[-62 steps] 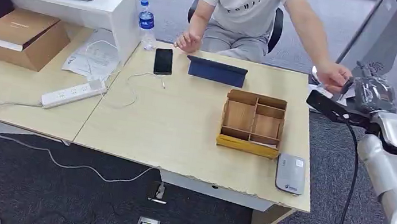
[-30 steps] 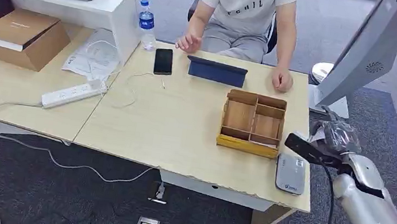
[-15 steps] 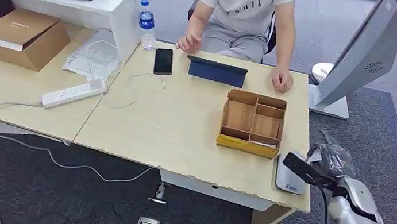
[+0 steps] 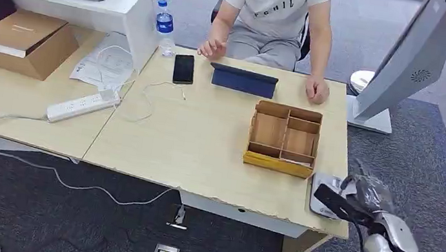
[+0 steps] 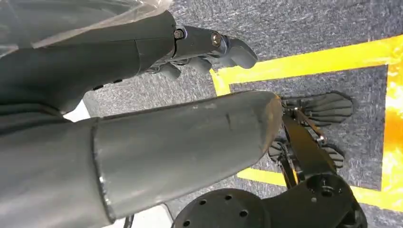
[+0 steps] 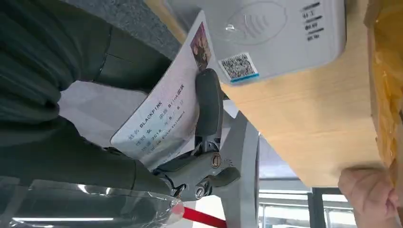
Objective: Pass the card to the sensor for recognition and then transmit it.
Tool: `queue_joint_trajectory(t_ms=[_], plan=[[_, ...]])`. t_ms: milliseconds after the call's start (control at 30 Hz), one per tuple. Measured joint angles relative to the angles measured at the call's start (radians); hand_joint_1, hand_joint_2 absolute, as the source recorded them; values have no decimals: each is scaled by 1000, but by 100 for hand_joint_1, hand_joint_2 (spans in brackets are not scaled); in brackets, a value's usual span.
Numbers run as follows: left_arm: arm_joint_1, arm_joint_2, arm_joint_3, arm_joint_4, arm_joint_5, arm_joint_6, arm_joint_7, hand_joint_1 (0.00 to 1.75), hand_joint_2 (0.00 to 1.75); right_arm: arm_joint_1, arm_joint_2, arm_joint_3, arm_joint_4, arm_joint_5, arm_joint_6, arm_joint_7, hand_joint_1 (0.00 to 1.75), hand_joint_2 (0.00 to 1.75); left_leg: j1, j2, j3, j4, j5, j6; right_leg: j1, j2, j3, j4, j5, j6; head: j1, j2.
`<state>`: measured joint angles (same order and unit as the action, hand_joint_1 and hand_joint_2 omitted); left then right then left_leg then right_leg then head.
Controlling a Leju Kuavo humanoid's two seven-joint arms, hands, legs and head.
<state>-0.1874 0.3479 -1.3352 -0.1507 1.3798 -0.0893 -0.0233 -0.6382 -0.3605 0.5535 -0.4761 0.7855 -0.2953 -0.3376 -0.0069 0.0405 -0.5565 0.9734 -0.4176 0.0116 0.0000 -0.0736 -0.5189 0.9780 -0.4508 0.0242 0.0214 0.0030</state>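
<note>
Pinching a white printed card [image 6: 164, 118] between thumb and fingers [image 6: 208, 102], the right hand [image 4: 364, 193] hovers at the table's near right corner, just over the edge of the grey card sensor [image 4: 322, 190]. Right wrist view: card edge reaches the sensor's [image 6: 266, 33] white face beside its QR sticker; cannot tell if card and sensor touch. Card has a small photo and dark text lines. Clear plastic wrap covers the hand's back.

Left hand [image 5: 142, 109] hangs over grey carpet with yellow floor tape [image 5: 304, 61], fingers apart, grasping nothing.

Sensor lies flat on the light wooden table [image 4: 205, 143], just beside the wooden compartment box [image 4: 284, 138]. Farther back: dark tablet [image 4: 243, 80], black phone [image 4: 183, 68], water bottle [image 4: 164, 26], white power strip [image 4: 82, 105] with cable. A seated person [image 4: 277, 12] has one hand on the table and the other at its far edge.
</note>
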Motion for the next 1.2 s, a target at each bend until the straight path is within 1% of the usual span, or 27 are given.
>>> queue_joint_trajectory(t_ms=[233,500,700,833,1033,1200], plan=[[-1,-4,0,0,6,17,6,0,0,12,13,2,0,-5,-14,-8,175,175,0,0,1,0,0,0,0,0,0,0,0,0,0,0],[-1,-5,0,0,-1,16,-3,0,0,40,19,3,0,-30,-42,0,175,175,1,1,2,0,0,0,0,0,1,0,0,0,0,0],[-1,-5,0,0,-11,1,-14,0,0,40,14,3,-8,-27,-53,7,175,175,0,1,2,0,0,0,0,1,2,0,0,0,0,0],[-1,-4,0,0,-20,-9,-21,0,0,20,0,3,-33,-17,-25,11,175,175,0,1,1,0,1,1,0,1,2,0,2,0,0,0],[-3,1,0,0,-35,-24,-28,0,0,-49,-24,2,-108,4,59,24,175,175,0,2,1,0,1,1,0,1,1,0,2,-1,0,0],[-3,1,-1,0,-35,-24,-29,0,0,-79,-38,2,-166,10,68,33,175,175,0,2,1,0,1,0,0,1,1,0,2,-1,0,0]])
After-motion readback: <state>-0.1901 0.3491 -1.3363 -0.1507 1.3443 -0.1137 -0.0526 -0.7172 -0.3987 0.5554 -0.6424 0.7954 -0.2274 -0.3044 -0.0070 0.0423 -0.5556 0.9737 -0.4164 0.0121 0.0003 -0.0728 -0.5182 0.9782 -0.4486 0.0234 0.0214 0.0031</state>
